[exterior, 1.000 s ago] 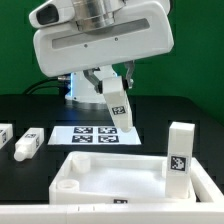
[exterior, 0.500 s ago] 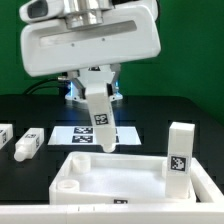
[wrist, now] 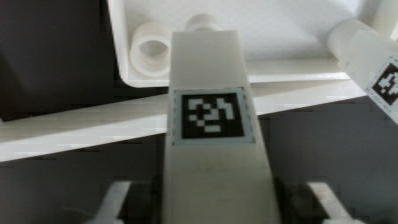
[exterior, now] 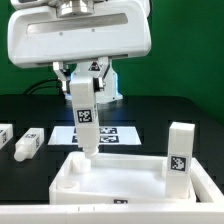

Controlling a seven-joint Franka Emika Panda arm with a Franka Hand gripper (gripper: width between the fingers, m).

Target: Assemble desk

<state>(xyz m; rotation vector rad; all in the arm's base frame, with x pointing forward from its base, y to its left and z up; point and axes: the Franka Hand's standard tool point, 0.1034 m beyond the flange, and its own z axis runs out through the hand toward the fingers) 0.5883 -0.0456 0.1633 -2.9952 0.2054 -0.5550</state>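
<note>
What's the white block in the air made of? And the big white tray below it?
The leg looks like hard white plastic: smooth, matte, crisp edges, with a printed black-and-white tag on it. The panel seems the same plastic, judging by its moulded rim and round corner socket. Painted wood can't be fully ruled out.

In the exterior view a white bar hides the foot of the panel's near side, but its near corners show. The leftmost leg (exterior: 4, 133) is cut by the side edge, and the raised leg (exterior: 86, 118) covers part of the marker board (exterior: 120, 133). In the wrist view the raised leg hides much of the panel and its near end is blurred, while the upright leg (wrist: 365, 55) is sliced by the frame's edge, its tag only partly showing.
</note>
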